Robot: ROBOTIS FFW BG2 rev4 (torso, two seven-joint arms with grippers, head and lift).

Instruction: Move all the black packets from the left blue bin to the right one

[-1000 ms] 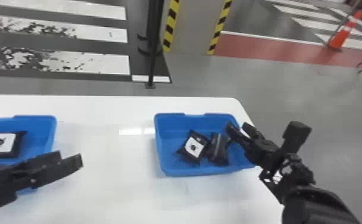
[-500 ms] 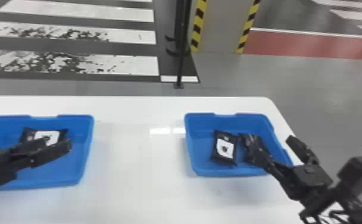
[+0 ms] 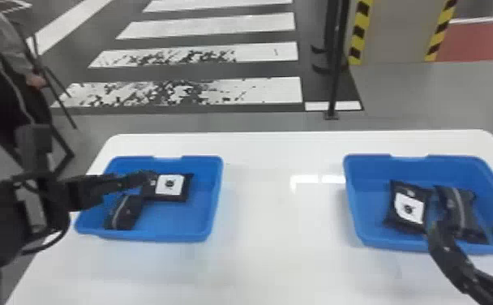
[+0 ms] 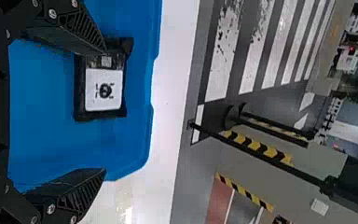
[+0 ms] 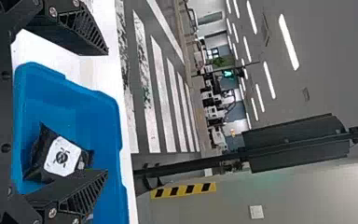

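Head view showed two black packets (image 3: pixel 172 194) inside the left blue bin (image 3: pixel 189 221). My left fingers (image 4: pixel 81 191) and right fingers (image 5: pixel 81 191) stood wide; picking seemed underway, needing a left-side descent around one.

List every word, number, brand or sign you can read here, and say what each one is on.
No text is legible enough to quote.
White label on a black packet in the left blue bin: print too small to read.
White label on a black packet in the right blue bin: likewise too small.
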